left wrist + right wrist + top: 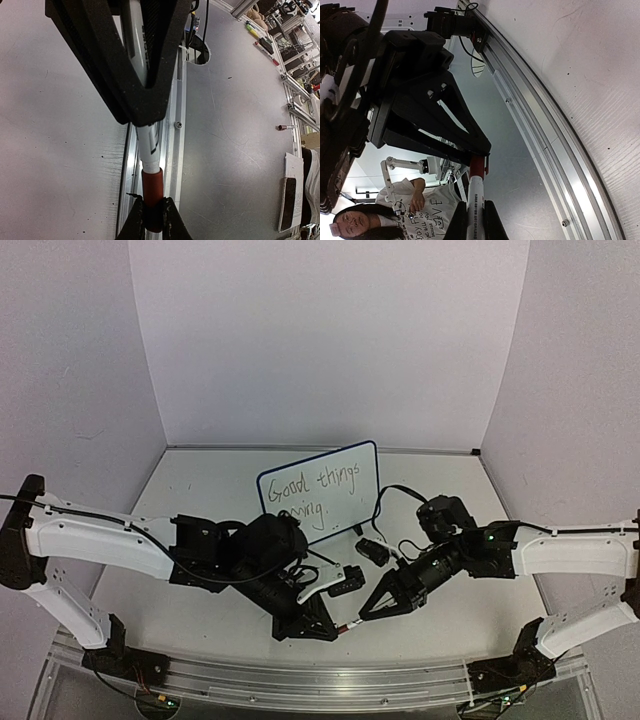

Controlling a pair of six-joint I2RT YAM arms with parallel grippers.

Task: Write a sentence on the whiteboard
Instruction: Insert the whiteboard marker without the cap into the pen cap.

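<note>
Top external view: left pincer [328,630] and right pincer [363,618] each grip opposite ends of one marker [346,624]; whiteboard [352,506] behind bears the sentence [316,484].

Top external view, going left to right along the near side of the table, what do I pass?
Left arm's white link → left pincer → marker, gripped from both ends → right pincer → right arm's white link. The whiteboard stands behind the middle, so it is left out.
</note>
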